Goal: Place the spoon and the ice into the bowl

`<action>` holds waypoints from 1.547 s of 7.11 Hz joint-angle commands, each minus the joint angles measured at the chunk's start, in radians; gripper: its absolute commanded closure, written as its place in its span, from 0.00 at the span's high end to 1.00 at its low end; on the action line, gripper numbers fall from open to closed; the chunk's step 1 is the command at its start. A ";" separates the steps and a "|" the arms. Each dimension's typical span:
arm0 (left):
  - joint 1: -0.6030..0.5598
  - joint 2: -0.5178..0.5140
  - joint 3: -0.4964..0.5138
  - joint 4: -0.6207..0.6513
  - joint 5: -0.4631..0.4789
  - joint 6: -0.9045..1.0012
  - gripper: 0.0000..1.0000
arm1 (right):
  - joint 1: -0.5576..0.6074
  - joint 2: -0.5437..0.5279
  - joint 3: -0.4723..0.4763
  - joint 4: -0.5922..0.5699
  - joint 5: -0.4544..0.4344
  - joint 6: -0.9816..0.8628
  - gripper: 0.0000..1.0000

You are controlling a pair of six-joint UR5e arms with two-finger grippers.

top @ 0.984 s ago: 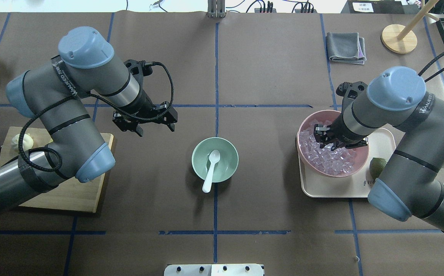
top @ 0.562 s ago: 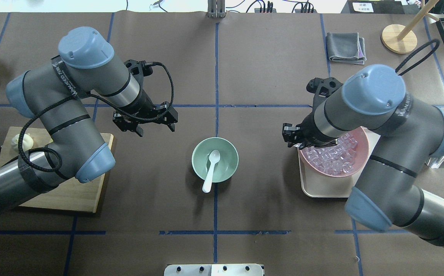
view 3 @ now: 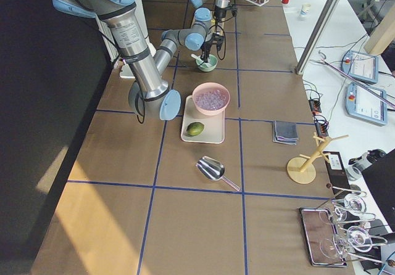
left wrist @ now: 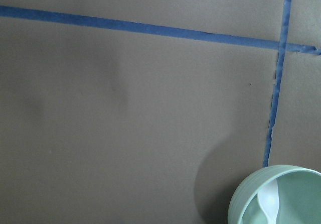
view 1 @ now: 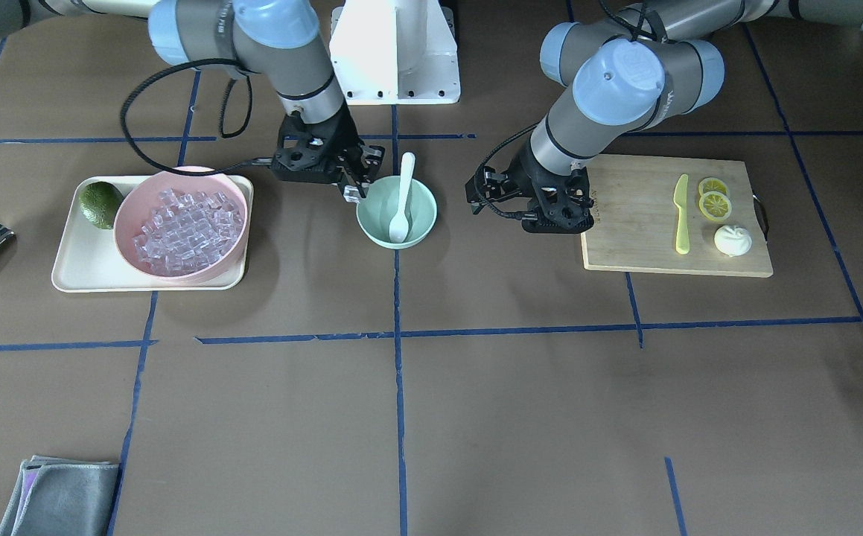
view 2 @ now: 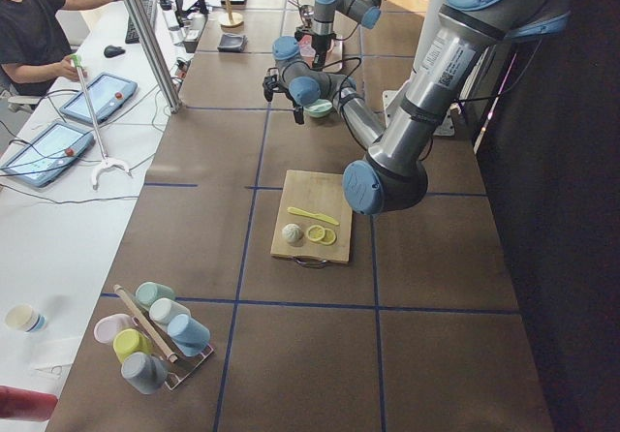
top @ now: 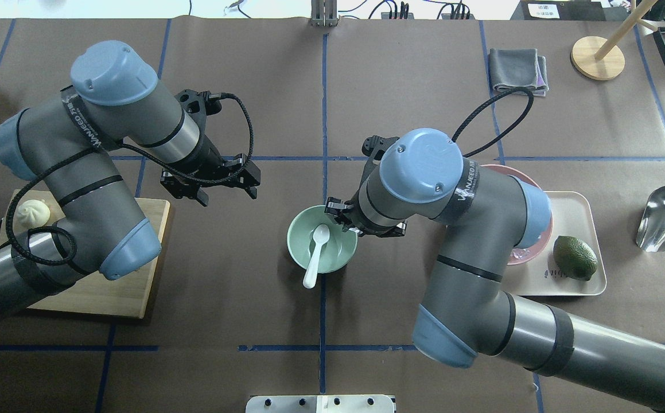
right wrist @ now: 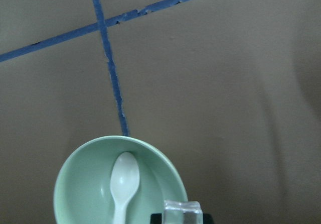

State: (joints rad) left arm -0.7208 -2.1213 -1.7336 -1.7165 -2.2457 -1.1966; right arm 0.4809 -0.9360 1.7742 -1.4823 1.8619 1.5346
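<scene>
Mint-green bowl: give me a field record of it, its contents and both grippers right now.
bowl: mint-green bowl, upright
in bowl: white plastic spoon, scoop inside, handle leaning out over the rim
ice: clear ice cube clamped in the right gripper, above the bowl's rim, not yet dropped
left gripper: left gripper open, empty, off to one side of the bowl
ice supply: pink bowl full of cubes, on a cream tray
</scene>
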 commanded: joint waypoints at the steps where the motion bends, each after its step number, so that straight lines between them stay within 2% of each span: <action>1: 0.000 0.006 -0.012 0.000 0.000 -0.001 0.99 | -0.024 0.020 -0.073 0.091 -0.016 0.025 0.10; 2: 0.000 0.006 -0.017 0.002 0.000 -0.004 0.99 | -0.024 0.026 -0.081 0.094 -0.016 0.025 0.41; 3: 0.000 0.006 -0.018 0.002 0.000 -0.006 0.99 | -0.024 0.048 -0.108 0.094 -0.016 0.029 0.50; 4: 0.000 0.007 -0.020 0.002 0.000 -0.006 0.99 | -0.024 0.049 -0.110 0.094 -0.016 0.032 0.99; 5: 0.000 0.007 -0.020 0.002 0.000 -0.006 0.99 | -0.022 0.049 -0.099 0.093 -0.015 0.032 1.00; 6: -0.005 0.009 -0.020 0.002 0.000 -0.003 0.99 | 0.007 0.025 -0.034 0.079 -0.003 0.027 1.00; 7: -0.018 0.032 -0.038 0.000 0.000 0.005 0.99 | 0.063 -0.069 0.056 0.079 0.066 0.019 1.00; 8: -0.023 0.103 -0.102 0.000 0.002 0.015 0.99 | 0.170 -0.178 0.144 0.077 0.186 -0.005 1.00; 9: -0.061 0.186 -0.165 0.005 -0.009 0.079 0.99 | 0.303 -0.244 0.184 0.077 0.317 -0.101 1.00; 10: -0.092 0.295 -0.235 0.006 -0.011 0.186 0.99 | 0.447 -0.335 0.200 0.077 0.445 -0.252 1.00; 11: -0.142 0.399 -0.286 0.009 -0.014 0.278 0.99 | 0.576 -0.439 0.200 0.077 0.523 -0.457 1.00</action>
State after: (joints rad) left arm -0.8117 -1.8450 -1.9509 -1.7105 -2.2556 -1.0271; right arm 0.8961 -1.2563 1.9605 -1.4051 2.2665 1.2898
